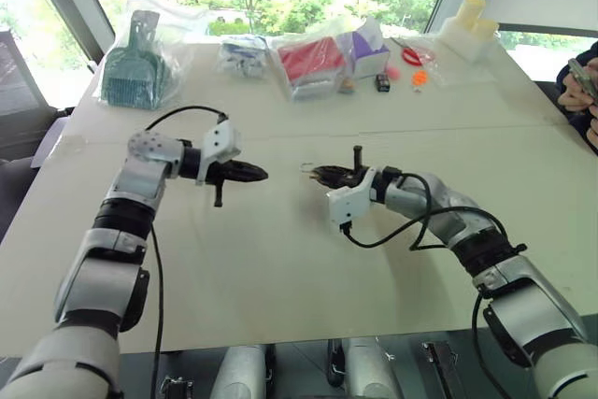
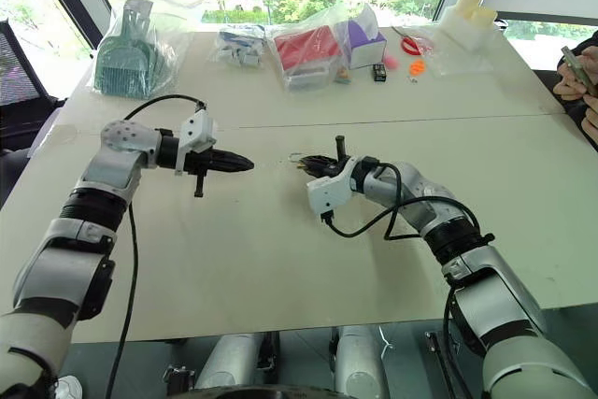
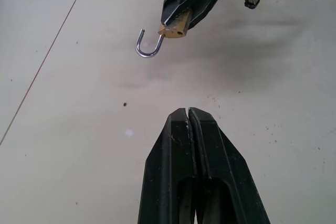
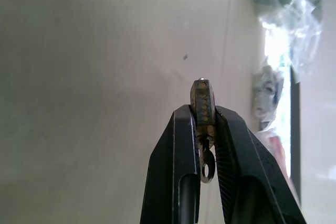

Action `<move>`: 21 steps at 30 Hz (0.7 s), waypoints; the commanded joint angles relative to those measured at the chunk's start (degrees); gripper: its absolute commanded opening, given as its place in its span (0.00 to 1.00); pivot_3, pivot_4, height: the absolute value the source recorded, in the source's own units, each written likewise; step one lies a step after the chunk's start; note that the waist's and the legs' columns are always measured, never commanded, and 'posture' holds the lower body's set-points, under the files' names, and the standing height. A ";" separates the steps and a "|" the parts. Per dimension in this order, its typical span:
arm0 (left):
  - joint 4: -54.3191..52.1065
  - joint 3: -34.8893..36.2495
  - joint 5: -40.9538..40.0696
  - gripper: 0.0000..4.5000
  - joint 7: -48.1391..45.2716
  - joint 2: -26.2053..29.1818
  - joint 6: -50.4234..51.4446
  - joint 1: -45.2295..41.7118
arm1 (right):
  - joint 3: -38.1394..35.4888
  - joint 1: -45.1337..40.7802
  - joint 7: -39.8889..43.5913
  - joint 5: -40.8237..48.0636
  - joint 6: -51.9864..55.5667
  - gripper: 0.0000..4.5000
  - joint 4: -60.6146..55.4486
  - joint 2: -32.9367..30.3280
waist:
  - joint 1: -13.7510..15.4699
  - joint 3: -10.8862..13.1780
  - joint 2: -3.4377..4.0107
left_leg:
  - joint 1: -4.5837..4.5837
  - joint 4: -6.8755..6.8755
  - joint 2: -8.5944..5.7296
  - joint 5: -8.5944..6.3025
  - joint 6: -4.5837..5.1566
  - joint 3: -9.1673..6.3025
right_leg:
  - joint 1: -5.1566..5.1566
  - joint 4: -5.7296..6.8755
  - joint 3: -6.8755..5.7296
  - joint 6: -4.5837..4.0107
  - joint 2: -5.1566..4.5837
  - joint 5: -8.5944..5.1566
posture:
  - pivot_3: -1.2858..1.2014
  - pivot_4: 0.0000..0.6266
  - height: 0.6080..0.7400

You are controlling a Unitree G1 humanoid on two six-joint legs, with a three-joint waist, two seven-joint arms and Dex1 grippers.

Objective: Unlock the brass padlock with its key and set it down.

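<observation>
**Lock open, held above the table**

The right gripper [image 4: 203, 129] is clamped on the brass padlock [image 3: 175, 28], its shackle hook swung free and pointing toward the left gripper [image 3: 188, 115], which is pressed together and empty. The table [image 1: 280, 268] lies directly below the lock; the right arm must lower it.

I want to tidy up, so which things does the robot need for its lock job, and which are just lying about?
For the job: brass padlock, shackle open, held in the right hand; left hand, shut, empty.
Lying about: green dustpan, red packet, purple box, scissors, white bottles.
</observation>
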 commanded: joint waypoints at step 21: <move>-24.06 4.23 -5.41 0.00 5.21 5.58 11.32 10.92 | -11.24 9.18 33.29 36.72 33.97 0.99 -27.26 -5.65 | -0.28 0.00 0.02 | 0.52 -0.08 0.17 -0.18 0.29 -0.19 | 0.42 -0.03 0.09 0.00 -0.01 0.00 | 0.52 0.24 1.00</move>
